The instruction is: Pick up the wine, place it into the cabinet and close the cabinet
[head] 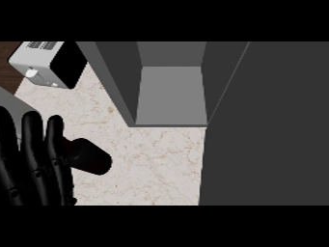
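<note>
The black left hand (pixel 32 161) fills the lower left of the head view, over the near left part of the pale marbled stone countertop (pixel 153 164). Its fingers (pixel 33 144) stand straight and side by side, pointing away from the robot, and the dark wine bottle it holds juts out to the right. No right hand shows.

Beyond the hand, towards the middle of the countertop's far side, stands the dark grey open cabinet (pixel 171 82), its lighter grey inner floor bare. Its tall dark grey door (pixel 274 125) hangs open on the right and hides the whole right part of the countertop down to the near edge.

At the far left corner of the countertop sits a white and black boxy toaster (pixel 47 62), tilted, well apart from the hand.

The wine can be seen in the left hand.
</note>
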